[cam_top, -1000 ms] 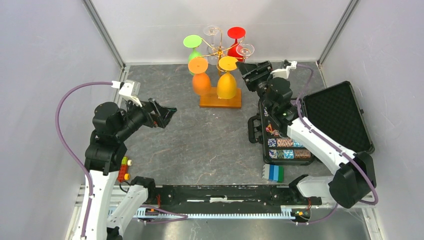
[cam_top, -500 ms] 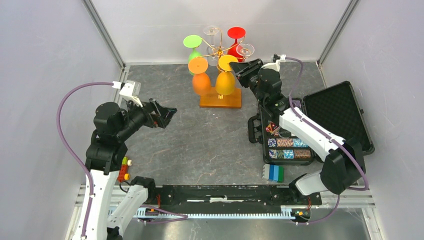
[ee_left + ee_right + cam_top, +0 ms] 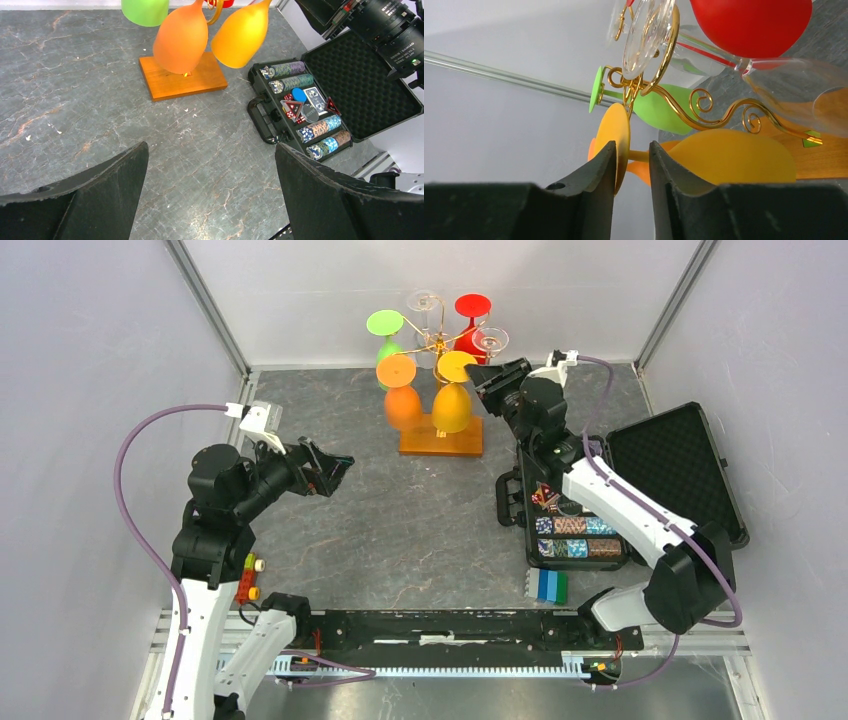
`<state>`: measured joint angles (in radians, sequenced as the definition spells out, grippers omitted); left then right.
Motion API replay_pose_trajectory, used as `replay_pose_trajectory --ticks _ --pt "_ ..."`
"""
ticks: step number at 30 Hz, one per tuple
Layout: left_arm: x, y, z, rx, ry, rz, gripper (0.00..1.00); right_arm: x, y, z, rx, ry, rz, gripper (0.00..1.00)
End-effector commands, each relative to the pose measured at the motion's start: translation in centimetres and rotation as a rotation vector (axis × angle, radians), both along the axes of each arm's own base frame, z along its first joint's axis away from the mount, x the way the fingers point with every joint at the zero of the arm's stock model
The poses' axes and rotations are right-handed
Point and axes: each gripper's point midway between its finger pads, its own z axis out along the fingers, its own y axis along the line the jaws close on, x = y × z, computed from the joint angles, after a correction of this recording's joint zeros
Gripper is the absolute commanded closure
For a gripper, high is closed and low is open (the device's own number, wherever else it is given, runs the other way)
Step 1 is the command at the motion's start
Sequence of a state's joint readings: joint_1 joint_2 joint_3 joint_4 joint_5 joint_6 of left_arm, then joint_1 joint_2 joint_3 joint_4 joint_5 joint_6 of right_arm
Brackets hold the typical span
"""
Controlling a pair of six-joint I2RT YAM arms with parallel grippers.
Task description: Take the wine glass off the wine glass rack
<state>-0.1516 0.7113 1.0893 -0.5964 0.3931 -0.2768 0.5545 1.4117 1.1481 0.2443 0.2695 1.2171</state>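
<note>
The wine glass rack point(image 3: 440, 443), a gold stand with scroll arms point(image 3: 724, 112) on an orange-brown base point(image 3: 182, 77), stands at the back. A yellow wine glass point(image 3: 452, 408) hangs on it upside down. My right gripper point(image 3: 482, 374) reaches it from the right. In the right wrist view the right gripper point(image 3: 632, 147) has narrowed round the yellow foot. One finger point(image 3: 599, 170) lies against the yellow foot and the other finger point(image 3: 664, 170) beside the stem. My left gripper point(image 3: 338, 472) hangs wide open over bare table, seen as the left gripper point(image 3: 210, 150) in its own view.
Orange point(image 3: 402, 405), green point(image 3: 385, 323), red point(image 3: 472, 308) and clear point(image 3: 491, 340) glasses hang on the same rack. An open black case point(image 3: 690, 455) of poker chips lies at the right. Blue and green bricks point(image 3: 550, 585) sit near the front, with a red and yellow brick point(image 3: 247, 578) at the left.
My right gripper has stayed at the rack, and its jaws have narrowed round the yellow glass. The left arm has not moved.
</note>
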Motion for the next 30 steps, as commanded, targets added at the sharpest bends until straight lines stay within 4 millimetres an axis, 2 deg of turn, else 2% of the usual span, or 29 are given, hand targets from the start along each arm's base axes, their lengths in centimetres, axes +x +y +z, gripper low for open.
replay_pose_trajectory --ticks 1,7,12,23,30 --pt "0.3 0.4 0.4 0.009 -0.029 0.022 0.0 -0.6 -1.1 3.4 0.031 -0.061 -0.039 0.69" --pt "0.3 0.4 0.5 0.009 -0.03 0.022 0.0 -1.0 -1.4 4.4 0.054 -0.087 -0.042 0.84" --pt "0.4 0.5 1.0 0.009 -0.039 0.03 0.0 -1.4 -1.6 5.3 0.065 -0.103 -0.041 1.0" --pt "0.5 0.5 0.9 0.007 -0.037 0.033 0.0 -2.8 0.2 6.3 0.137 -0.108 0.073 1.0" --pt "0.5 0.6 1.0 0.006 -0.037 0.034 0.0 -3.4 1.6 6.0 0.144 -0.092 0.122 1.0"
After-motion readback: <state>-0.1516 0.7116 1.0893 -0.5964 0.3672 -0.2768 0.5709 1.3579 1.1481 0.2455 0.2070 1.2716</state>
